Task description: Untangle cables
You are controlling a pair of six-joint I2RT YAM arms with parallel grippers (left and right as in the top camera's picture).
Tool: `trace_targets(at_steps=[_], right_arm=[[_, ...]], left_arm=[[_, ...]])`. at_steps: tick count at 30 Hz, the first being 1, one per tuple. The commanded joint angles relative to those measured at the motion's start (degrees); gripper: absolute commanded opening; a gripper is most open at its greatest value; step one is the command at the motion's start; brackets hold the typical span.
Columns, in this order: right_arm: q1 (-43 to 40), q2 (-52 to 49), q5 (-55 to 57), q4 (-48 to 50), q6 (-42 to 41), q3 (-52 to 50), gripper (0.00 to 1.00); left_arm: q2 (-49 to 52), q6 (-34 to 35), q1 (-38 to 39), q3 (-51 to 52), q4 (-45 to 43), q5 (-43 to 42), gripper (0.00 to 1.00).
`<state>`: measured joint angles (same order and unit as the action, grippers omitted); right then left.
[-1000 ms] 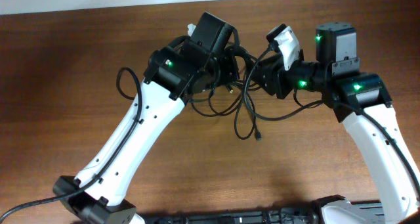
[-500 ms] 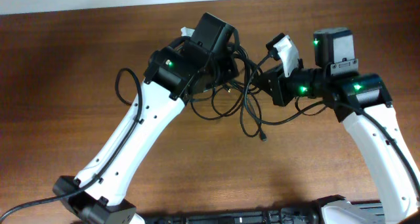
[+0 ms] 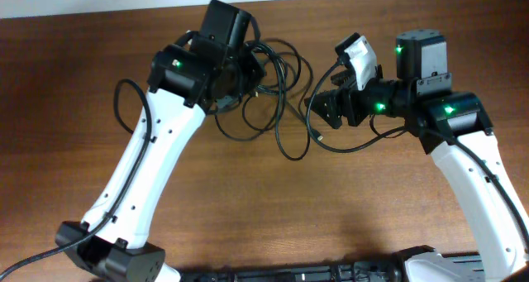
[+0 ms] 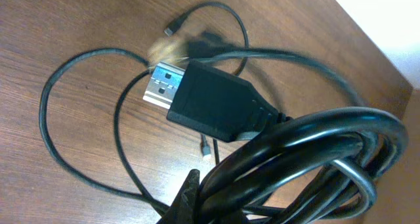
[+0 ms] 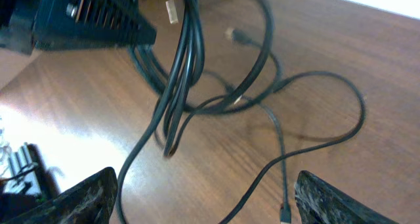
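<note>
**Overhead view.** The left claw point(image 3: 248, 75) is closed on the cables point(image 3: 273, 83), which hang from it as a tangle of black loops over the brown desk point(image 3: 66, 150). The right claw point(image 3: 318, 108) sits just right of the tangle and points toward it with its jaws parted. One loop passes close by its tips; whether it touches them cannot be told. Green lamps point(image 3: 176, 64) glow on both arms.

**Left wrist view.** A thick coil of the cables point(image 4: 308, 158) fills the lower right and runs against a dark fingertip point(image 4: 187, 201) at the bottom edge. A broad black plug point(image 4: 210, 102) with a bright metal end juts from the coil toward the upper left. Thinner cords loop above the desk point(image 4: 65, 20) behind it, ending in small plug ends point(image 4: 169, 31).

**Right wrist view.** The fingers point(image 5: 85, 198) of the right claw point(image 5: 213, 198) stand at the lower corners, wide apart and gripping nothing. Between them show only the desk point(image 5: 367, 60) and thin cords hanging above it. The cables point(image 5: 187, 60) lie ahead: several strands drop together beside the left arm's black housing point(image 5: 85, 14), and thin loops spread to the right. A small pale tag point(image 5: 172, 10) sits on one strand, too blurred to read.
</note>
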<state>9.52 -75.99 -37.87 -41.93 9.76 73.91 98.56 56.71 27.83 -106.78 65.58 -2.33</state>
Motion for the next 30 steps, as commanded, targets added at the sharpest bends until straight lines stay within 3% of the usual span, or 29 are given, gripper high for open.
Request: trace_targets(at_steps=[1,6,13,20,23,24,30], right_arm=[[-0.2,0.4,1.3,0.8,0.2,0.3,0.86],[-0.2,0.4,1.0,0.8,0.2,0.3,0.8],[-0.2,0.4,0.8,0.9,0.2,0.3,0.46],[-0.2,0.4,0.8,0.9,0.2,0.3,0.45],[-0.2,0.4,0.8,0.9,0.2,0.3,0.19],[-0.2,0.4,0.8,0.9,0.2,0.3,0.04],[-0.2,0.4,0.5,0.8,0.2,0.3,0.04]], left_arm=[[-1.0,-2.4,2.5,-0.9,-0.2,0.6,0.0],[-1.0,-4.9,6.3,-0.9,-0.3,0.6,0.0],[-1.0,-5.4,8.2,-0.9,-0.6,0.7,0.0],[-1.0,-5.4,9.3,-0.9,-1.6,0.1,0.0],[-1.0,-5.4,9.3,-0.9,-1.7,0.0,0.0],[-1.0,-5.4,9.3,-0.9,-1.7,0.0,0.0],[-1.0,-5.4,9.3,-0.9,-1.7,0.4,0.0]])
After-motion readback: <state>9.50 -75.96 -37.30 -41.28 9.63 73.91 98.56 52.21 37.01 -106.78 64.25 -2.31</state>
